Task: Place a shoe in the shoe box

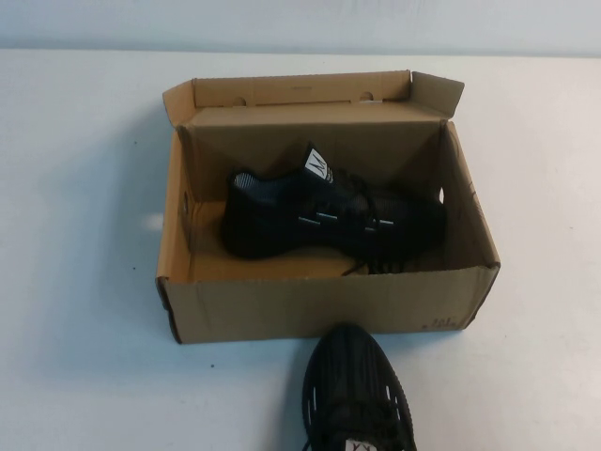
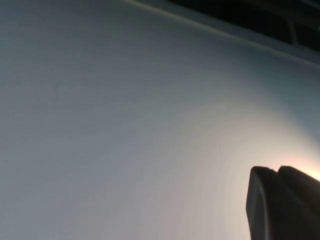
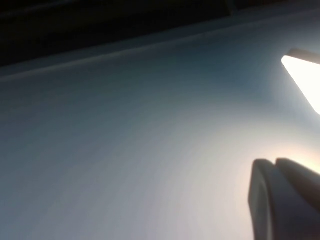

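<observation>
An open brown cardboard shoe box (image 1: 319,305) stands in the middle of the white table. A black shoe (image 1: 329,216) with a white tongue label lies on its side inside the box. A second black shoe (image 1: 357,395) stands on the table just in front of the box, toe toward it. Neither arm shows in the high view. My left gripper (image 2: 276,172) is shut and empty, raised and pointing upward. My right gripper (image 3: 274,164) is shut and empty, also raised and pointing upward.
The box lid (image 1: 300,91) is folded open at the far side. The white table (image 1: 84,235) spreads to the left and right of the box. A bright patch (image 3: 305,75) shows in the right wrist view.
</observation>
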Action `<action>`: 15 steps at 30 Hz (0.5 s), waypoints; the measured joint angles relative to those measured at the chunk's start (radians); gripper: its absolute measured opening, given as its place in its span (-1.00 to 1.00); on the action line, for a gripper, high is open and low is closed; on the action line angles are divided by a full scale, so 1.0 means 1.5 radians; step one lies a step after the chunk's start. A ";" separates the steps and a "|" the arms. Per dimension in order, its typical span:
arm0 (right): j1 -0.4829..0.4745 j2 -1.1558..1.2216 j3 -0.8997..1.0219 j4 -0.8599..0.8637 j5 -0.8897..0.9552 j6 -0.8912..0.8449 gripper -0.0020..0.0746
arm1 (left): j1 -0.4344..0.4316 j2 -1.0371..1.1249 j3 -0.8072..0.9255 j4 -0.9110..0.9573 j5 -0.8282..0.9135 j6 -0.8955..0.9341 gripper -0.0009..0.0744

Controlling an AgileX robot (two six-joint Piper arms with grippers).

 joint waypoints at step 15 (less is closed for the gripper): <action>0.000 0.104 -0.452 -0.001 0.585 0.016 -0.99 | 0.000 0.098 -0.355 -0.002 0.210 0.047 -0.98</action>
